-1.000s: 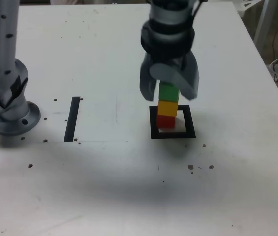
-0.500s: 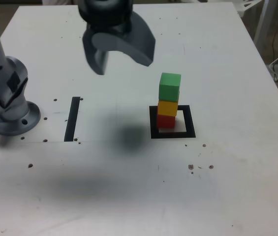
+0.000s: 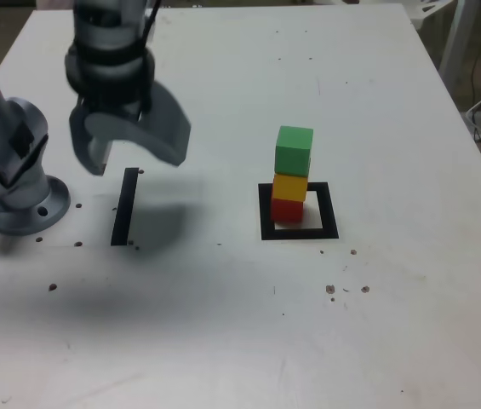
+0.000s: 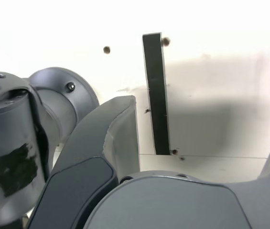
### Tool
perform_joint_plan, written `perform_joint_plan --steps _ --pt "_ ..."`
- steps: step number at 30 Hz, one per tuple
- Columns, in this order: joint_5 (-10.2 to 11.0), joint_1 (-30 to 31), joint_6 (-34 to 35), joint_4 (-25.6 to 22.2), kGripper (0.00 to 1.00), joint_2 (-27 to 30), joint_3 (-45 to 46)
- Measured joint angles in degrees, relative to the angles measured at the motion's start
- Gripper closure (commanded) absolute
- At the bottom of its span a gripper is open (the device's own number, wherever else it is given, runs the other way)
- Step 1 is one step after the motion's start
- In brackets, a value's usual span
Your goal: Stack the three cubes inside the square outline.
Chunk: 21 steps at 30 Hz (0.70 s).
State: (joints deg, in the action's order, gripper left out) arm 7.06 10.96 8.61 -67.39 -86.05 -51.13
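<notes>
We see the stack standing on its own in the square outline (image 3: 300,212): red cube (image 3: 287,210) at the bottom, yellow cube (image 3: 290,187) on it, green cube (image 3: 294,150) on top. The green one sits slightly skewed and shifted toward the exterior view's right against the yellow below. The red cube rests on the white centre, close to the outline's edge on the exterior view's left. Nothing touches the stack.

The gripper (image 3: 129,153) hangs above the table (image 3: 393,324), well apart from the cubes, toward the exterior view's left. We note its jaws spread wide with nothing between them. It hovers over the top end of the black tape strip (image 3: 124,206) and casts a soft shadow on the table beside that strip.

In the wrist view we look down between the parted jaws at the strip (image 4: 156,93), which runs lengthwise across the white surface, a small dark hole near each of its ends. One dark grey finger (image 4: 111,143) curves in beside the strip; only a sliver of the other shows at the frame edge. The arm's base (image 3: 14,183) sits at the exterior view's left edge, near the strip, and shows in the wrist view (image 4: 25,138) as a grey rounded housing with a black patch.

Small dark holes dot the table here and there.
</notes>
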Motion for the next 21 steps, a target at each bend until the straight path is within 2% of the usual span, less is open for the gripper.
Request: perform_joint_plan --steps 9,21 --pt "-3.8 0.0 0.1 10.8 0.01 0.0 8.7" --pt "-4.3 0.0 0.1 12.5 0.01 -0.1 10.1"
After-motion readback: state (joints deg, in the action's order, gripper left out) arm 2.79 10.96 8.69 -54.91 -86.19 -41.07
